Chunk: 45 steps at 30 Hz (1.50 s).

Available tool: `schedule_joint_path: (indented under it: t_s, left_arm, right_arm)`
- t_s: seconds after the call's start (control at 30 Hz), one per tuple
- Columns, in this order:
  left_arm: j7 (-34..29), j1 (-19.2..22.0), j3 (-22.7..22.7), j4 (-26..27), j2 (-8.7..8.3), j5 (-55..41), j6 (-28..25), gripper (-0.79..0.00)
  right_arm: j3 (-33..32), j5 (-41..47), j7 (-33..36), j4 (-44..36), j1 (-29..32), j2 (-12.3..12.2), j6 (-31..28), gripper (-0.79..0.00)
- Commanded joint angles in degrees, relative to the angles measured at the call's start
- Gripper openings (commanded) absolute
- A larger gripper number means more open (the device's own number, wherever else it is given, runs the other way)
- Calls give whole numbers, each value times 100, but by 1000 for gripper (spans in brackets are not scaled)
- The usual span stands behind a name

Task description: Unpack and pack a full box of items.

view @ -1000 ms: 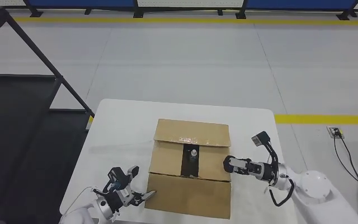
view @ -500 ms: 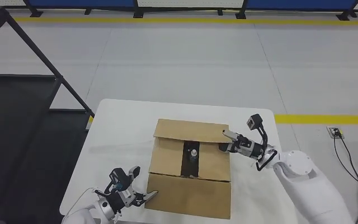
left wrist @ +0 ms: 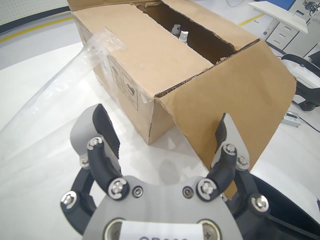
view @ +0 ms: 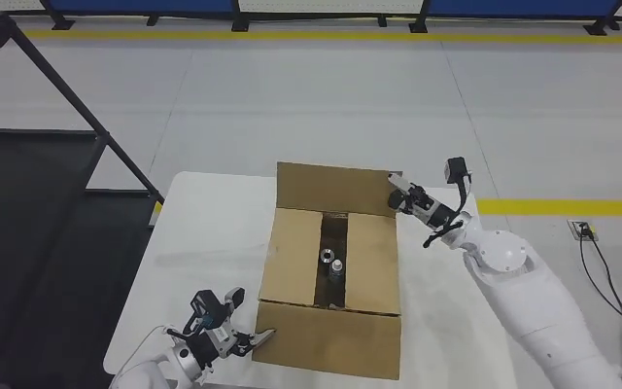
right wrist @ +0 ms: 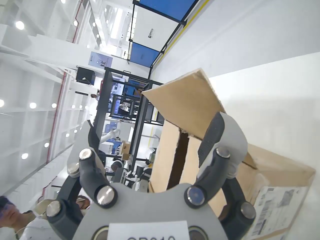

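Note:
A brown cardboard box [view: 330,277] stands mid-table. Its far flap [view: 335,188] stands upright and its near flap [view: 326,340] hangs outward. Between the two inner flaps a gap shows spray-bottle tops [view: 333,263], also visible as bottle tops [left wrist: 180,34] in the left wrist view. My right gripper [view: 397,191] is open at the far flap's right corner; the far flap [right wrist: 185,103] lies against one finger [right wrist: 220,131]. My left gripper [view: 249,340] is open, low at the box's near left corner, facing the near flap [left wrist: 232,96] with nothing between its fingers [left wrist: 105,128].
The white table [view: 204,233] has free room left of the box and behind it. A strip of clear plastic film [left wrist: 100,42] sticks up from the box's left side and trails over the table.
My right gripper swung from the box's right side to its far right corner, and the far flap went from lying flat to standing upright. The left arm barely moved.

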<state>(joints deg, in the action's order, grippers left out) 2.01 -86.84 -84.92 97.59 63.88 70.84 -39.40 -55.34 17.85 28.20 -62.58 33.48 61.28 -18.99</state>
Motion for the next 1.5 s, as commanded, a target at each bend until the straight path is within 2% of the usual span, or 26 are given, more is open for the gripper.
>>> schedule_joint_path:
  t_s: [0.0, 0.1, 0.4, 0.5, 0.57, 0.63, 0.67, 0.77, 1.1, 1.27, 1.37, 1.47]
  left_arm:
    - [16, -6, -11, -7, -5, -14, 12, 0]
    - [49, -13, -14, -8, -11, -24, 32, 0]
    - [98, 3, 9, -50, -21, -79, 87, 0]
    - [52, 56, 63, -67, -22, -79, 98, 0]
    - [39, 70, 85, -60, -23, -68, 102, 0]
    - [31, 73, 104, -44, -26, -55, 114, 0]
    - [35, 68, 111, -42, -27, -50, 120, 0]
    - [51, 39, 132, -30, -30, -20, 147, 0]
    - [162, -68, 135, -29, -43, 5, 269, 0]
    - [165, -73, 132, -14, -41, -58, 415, 0]
    - [406, -183, 6, 162, -52, -225, 355, 0]
    - [674, -386, -285, 388, -76, -389, 363, 0]
  right_arm:
    - [224, -320, -243, 226, -158, 102, -117, 0]
    - [419, -489, -312, 509, -303, 209, -268, 0]
    - [419, -489, -312, 509, -303, 209, -268, 0]
    - [367, -366, -127, 368, -176, 215, -190, 0]
    - [352, -358, -249, 431, -222, 245, -65, 0]
    - [434, -786, -1027, 587, -353, 328, 195, 0]
    - [527, -891, -1196, 616, -395, 382, 297, 0]
    - [677, -815, -1140, 911, -602, 515, 438, 0]
    - [1060, -490, -286, 2341, -1378, 979, 541, 0]
    - [967, -251, -210, 2648, -1477, 1089, 0, 0]
    - [777, 109, 364, 2533, -1396, 1062, -611, 0]
    - [599, 524, 1491, 2187, -1261, 986, -876, 0]
